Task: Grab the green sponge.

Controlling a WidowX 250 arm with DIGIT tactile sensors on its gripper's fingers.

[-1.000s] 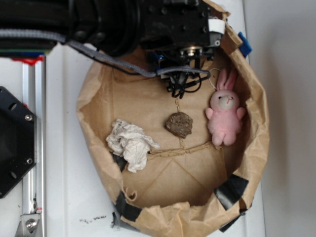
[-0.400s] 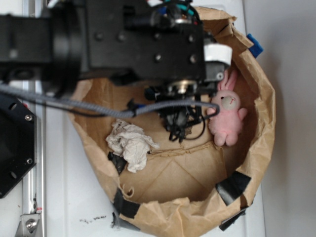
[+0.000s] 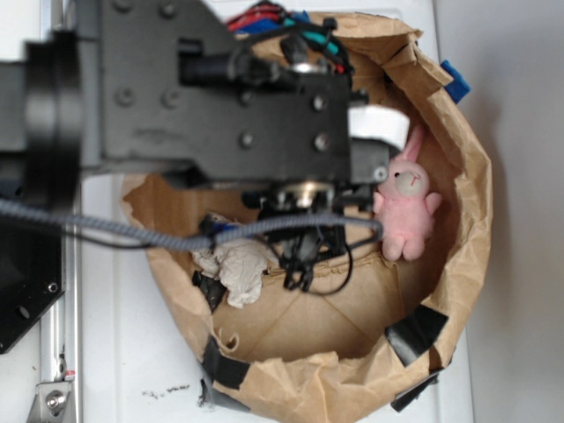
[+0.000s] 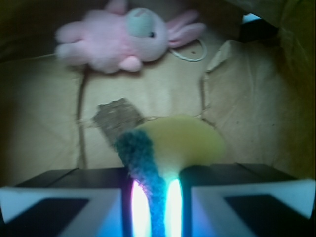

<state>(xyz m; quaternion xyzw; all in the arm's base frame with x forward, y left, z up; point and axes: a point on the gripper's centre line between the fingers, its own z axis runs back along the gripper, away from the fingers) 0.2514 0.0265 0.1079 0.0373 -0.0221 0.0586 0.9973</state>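
My wrist view shows the jaws clamped on the green sponge (image 4: 168,148), squeezing it between them, lifted above the paper bag (image 3: 458,229) floor. The pink bunny (image 3: 405,207) lies by the bag's right wall, the paper wad (image 3: 238,269) at its left.

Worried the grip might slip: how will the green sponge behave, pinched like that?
Probably soft: the green sponge bulges out above the gripper, squeezed thin between its fingers. Likely light, and it is held up by the fingers. Its rough green layer should resist sliding.
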